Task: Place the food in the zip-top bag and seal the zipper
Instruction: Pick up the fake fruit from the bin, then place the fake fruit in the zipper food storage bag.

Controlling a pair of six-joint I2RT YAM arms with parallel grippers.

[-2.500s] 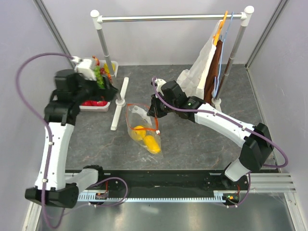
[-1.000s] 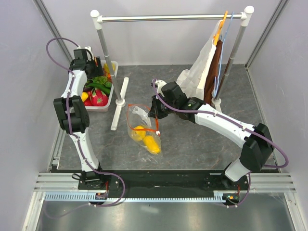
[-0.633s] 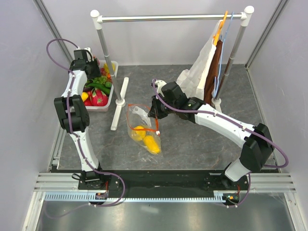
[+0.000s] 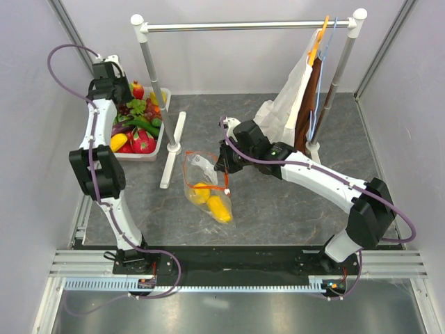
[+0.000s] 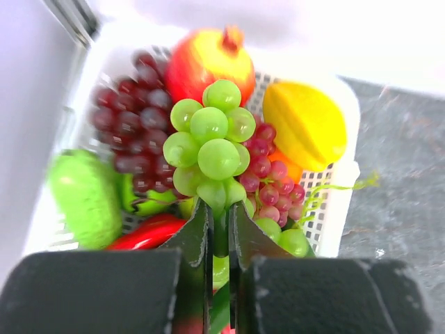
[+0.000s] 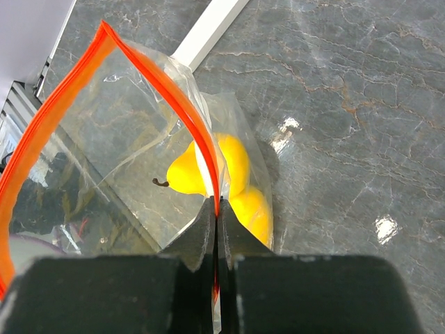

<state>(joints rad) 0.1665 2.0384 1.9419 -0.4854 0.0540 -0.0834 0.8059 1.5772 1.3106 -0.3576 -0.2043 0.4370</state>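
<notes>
Black fingers (image 5: 195,236) of the left gripper (image 5: 219,209) are clenched on the stem of the green grapes (image 5: 208,142), which fill the middle of the left wrist view. Behind the bunch sits the white basket (image 5: 341,174), holding dark purple grapes (image 5: 128,125) at upper left, a red-and-yellow pomegranate (image 5: 208,59) at the top, a yellow lemon (image 5: 306,122) at the right, a green piece (image 5: 83,195) at the left and a red pepper (image 5: 149,233) just beside the fingers. Whether the bunch is clear of the fruit below it cannot be told. From above, this gripper hangs over the far end of the basket in the upper left of the frame. The right gripper (image 6: 214,205) is pinched shut on the zipper (image 6: 174,97), the orange-red strip that loops up and leftward and leaves the mouth of the zip-top bag (image 6: 118,160) gaping. Two yellow fruits (image 6: 215,167) lie inside, touching each other. In the top view the bag (image 4: 201,182) lies on the grey table (image 4: 292,209) near the centre, well apart from the basket (image 4: 135,157), with the clothes rail (image 4: 243,26) across the top.
</notes>
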